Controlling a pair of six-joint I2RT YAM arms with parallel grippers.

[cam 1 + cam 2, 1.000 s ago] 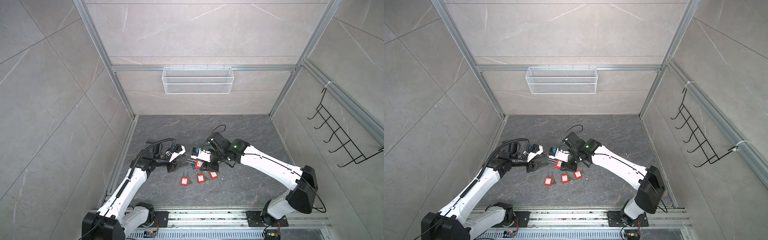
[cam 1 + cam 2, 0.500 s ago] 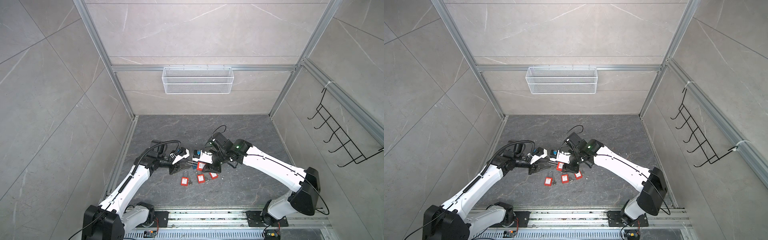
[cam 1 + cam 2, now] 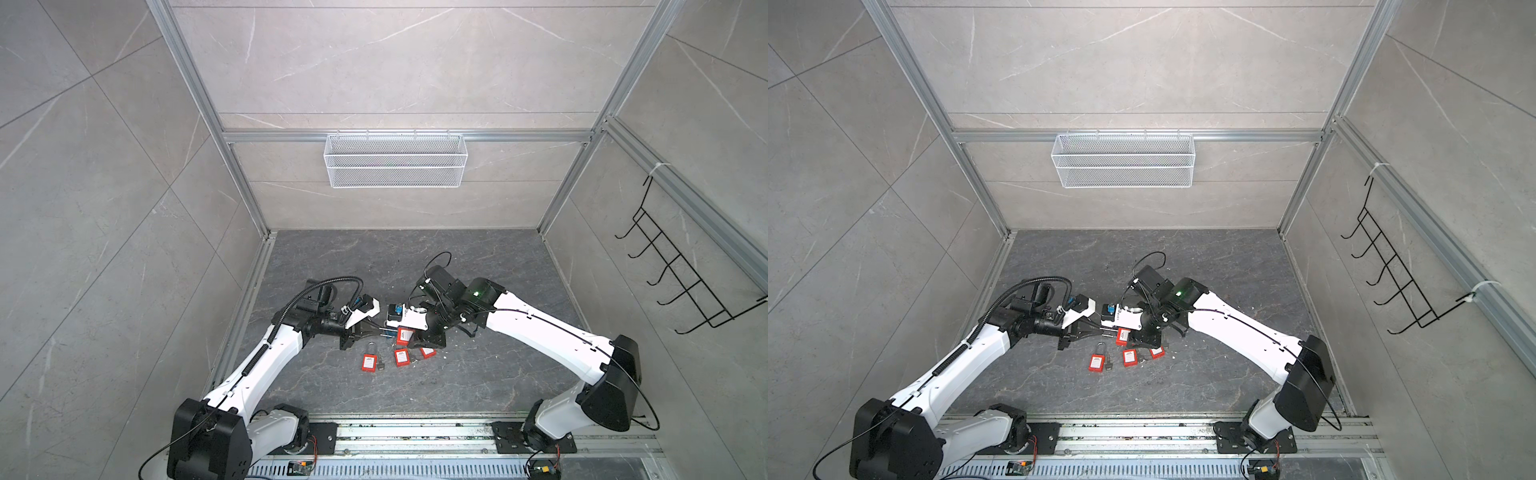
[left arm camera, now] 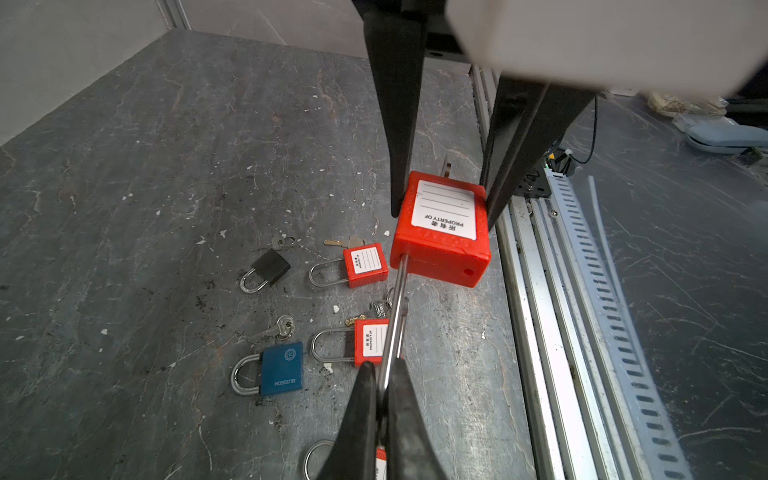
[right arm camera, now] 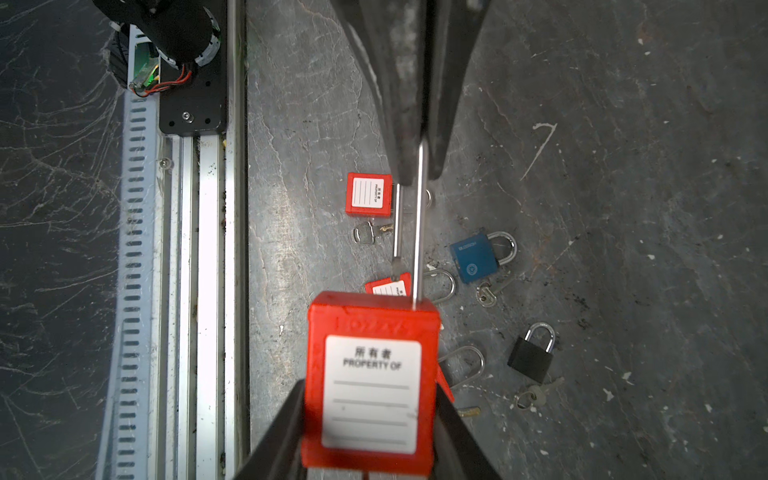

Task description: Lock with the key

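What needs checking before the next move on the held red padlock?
1. right end effector clamps the red padlock body: ok.
2. left end effector is shut on the shackle: ok.
3. Lock closed: not ok. The free leg is out and its hole is empty.
4. Free leg lined up with the hole: cannot tell.
5. Key seated: cannot tell. Only a metal tab shows behind the body.
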